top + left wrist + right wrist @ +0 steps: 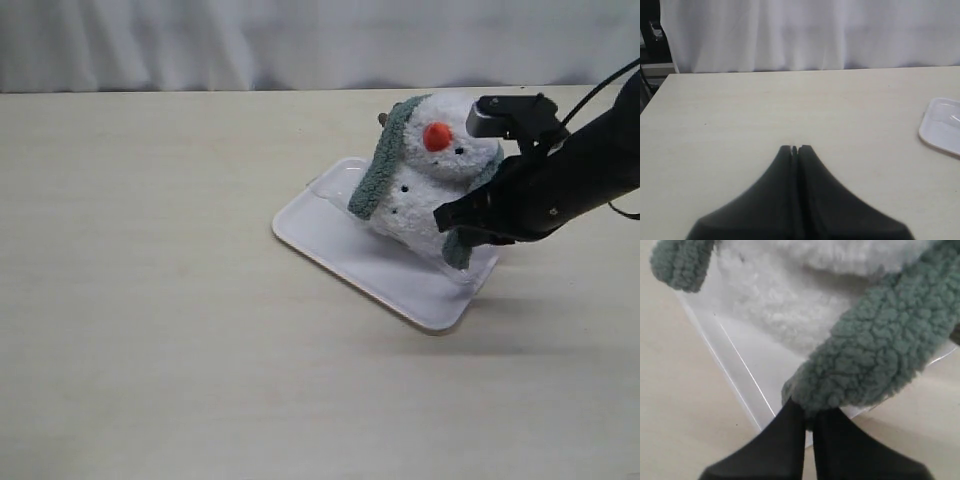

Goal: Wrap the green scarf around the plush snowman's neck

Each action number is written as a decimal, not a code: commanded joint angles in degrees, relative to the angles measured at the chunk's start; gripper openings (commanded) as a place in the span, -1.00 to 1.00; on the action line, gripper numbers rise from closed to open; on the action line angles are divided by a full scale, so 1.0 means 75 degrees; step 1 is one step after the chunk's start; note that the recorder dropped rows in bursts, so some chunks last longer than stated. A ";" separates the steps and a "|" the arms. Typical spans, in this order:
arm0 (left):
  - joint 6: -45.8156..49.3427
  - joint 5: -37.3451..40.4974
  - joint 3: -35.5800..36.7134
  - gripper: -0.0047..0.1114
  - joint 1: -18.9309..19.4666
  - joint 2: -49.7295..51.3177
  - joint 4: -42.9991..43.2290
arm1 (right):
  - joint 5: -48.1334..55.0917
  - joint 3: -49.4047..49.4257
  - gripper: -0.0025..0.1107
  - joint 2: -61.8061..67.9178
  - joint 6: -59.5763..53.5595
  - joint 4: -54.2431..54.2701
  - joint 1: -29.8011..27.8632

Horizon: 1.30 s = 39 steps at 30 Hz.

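The plush snowman [432, 185] leans tilted on a white tray [340, 240], orange nose up and to the right. The green scarf [382, 165] passes behind its head and down its left side; the other end [458, 247] hangs on the right. My right gripper [462, 232] is shut on that end, seen close in the right wrist view as the scarf's fuzzy tip [870, 365] pinched between the black fingers [785, 440], with the snowman's white body [790, 295] behind. My left gripper [794, 148] is shut and holds nothing, over bare table, out of the exterior view.
The tray's corner [942, 125] shows at the edge of the left wrist view. A white curtain [300, 40] backs the pale table [150, 300]. The right arm [580, 160] reaches in from the right edge.
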 commanded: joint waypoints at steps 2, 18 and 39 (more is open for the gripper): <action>-0.0001 -0.0070 0.0016 -0.92 0.0007 -0.0015 -0.0053 | -0.0001 -0.0030 -0.88 0.0631 -0.0690 0.0684 -0.0020; -0.0001 -0.0070 0.0016 -0.92 0.0007 -0.0015 -0.0053 | 0.1589 -0.0868 0.00 0.0667 -0.1456 0.1082 -0.0020; -0.0001 -0.0070 0.0016 -0.92 0.0007 -0.0015 -0.0053 | 0.3194 -0.1768 -0.32 -0.0854 -0.1560 0.1059 0.0069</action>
